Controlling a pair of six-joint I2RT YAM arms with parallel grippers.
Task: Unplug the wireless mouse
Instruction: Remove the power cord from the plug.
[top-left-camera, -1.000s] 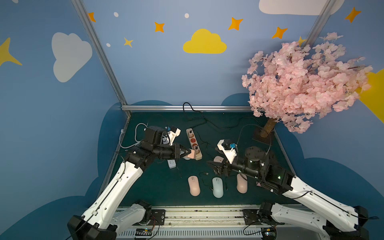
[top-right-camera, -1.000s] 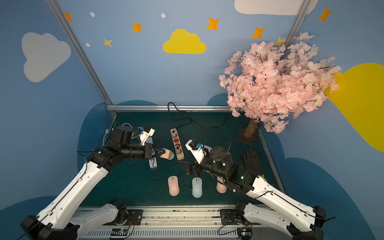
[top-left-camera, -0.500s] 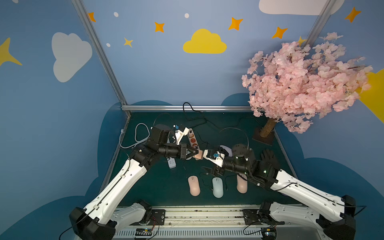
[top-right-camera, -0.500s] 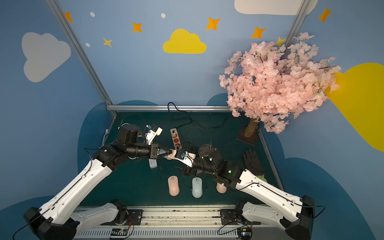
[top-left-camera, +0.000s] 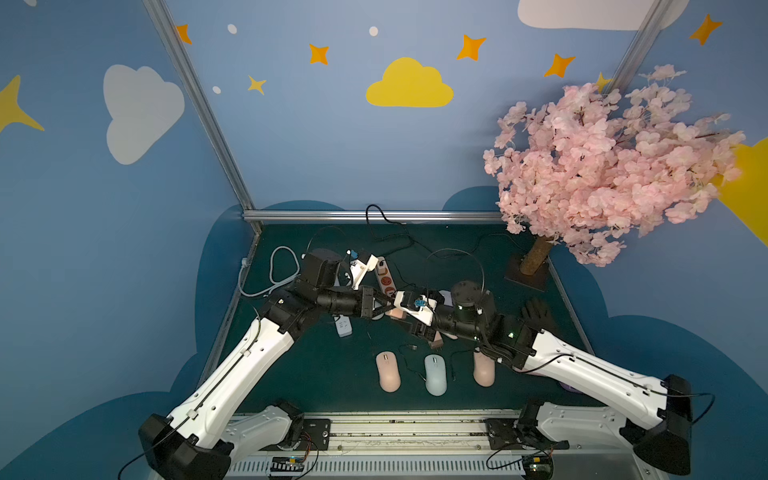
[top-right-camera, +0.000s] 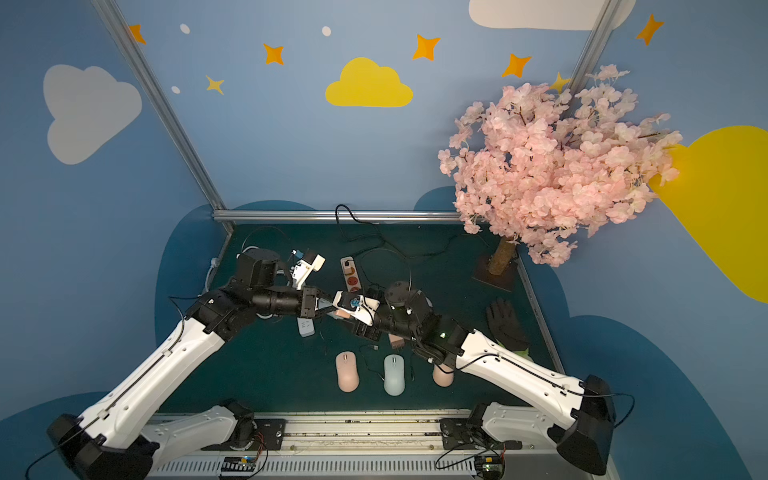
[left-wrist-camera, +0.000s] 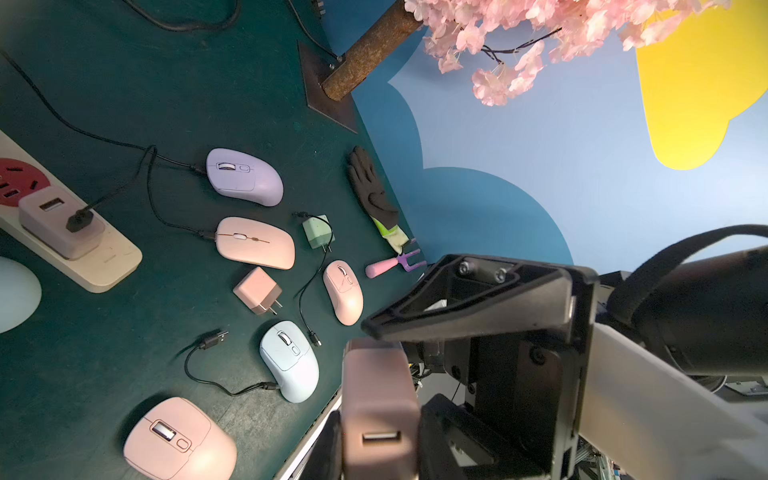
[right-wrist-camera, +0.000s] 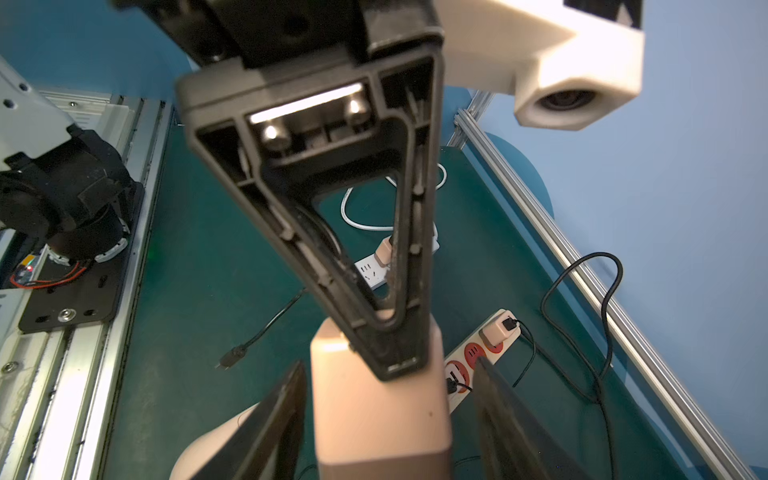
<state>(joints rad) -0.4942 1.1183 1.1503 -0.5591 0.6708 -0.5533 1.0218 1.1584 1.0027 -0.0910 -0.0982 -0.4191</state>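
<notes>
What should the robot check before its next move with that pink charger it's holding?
1. Left gripper clamped on the pink charger: ok.
2. Right gripper straddling the pink charger: ok.
3. Right jaws closed on it: not ok, a gap shows on one side.
4. Held charger's USB port free of any cable: ok.
5. Second charger on the power strip freed of its black cable: not ok, it is plugged in.
6. Where that cable ends: cannot tell.
</notes>
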